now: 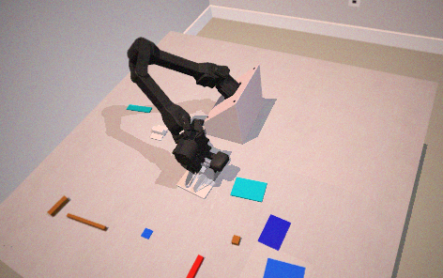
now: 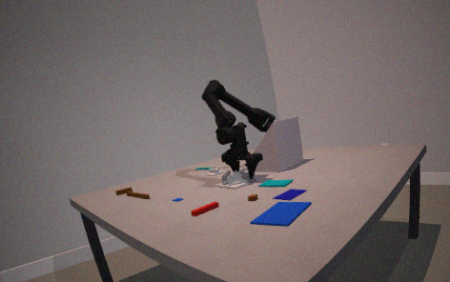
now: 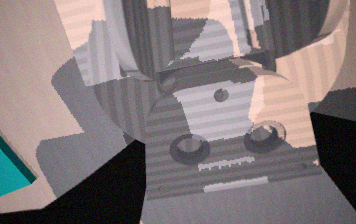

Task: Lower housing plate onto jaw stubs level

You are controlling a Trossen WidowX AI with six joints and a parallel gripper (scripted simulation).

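Note:
The pale housing plate (image 3: 220, 117) fills the middle of the wrist view. It has a rounded edge, a small hole and two larger round holes. Pale round shapes show inside the larger holes; how far they reach into them I cannot tell. My gripper (image 1: 206, 165) (image 2: 243, 175) (image 3: 220, 133) is shut on the housing plate, one black finger at each side, low over the pale base (image 1: 201, 193) (image 2: 231, 186). The two pale jaws (image 3: 136, 40) (image 3: 295, 30) stand beyond the plate's rounded edge. Whether the plate sits fully down is hidden in the top and exterior views.
A teal pad (image 1: 249, 190) (image 2: 276, 183) (image 3: 11, 172) lies beside the base. A dark blue pad (image 1: 274, 232) and a blue pad (image 2: 282, 213) lie farther off. A large pale wedge (image 1: 235, 122) (image 2: 288, 145) stands behind my gripper. A small white piece (image 1: 158, 132) lies behind the base.

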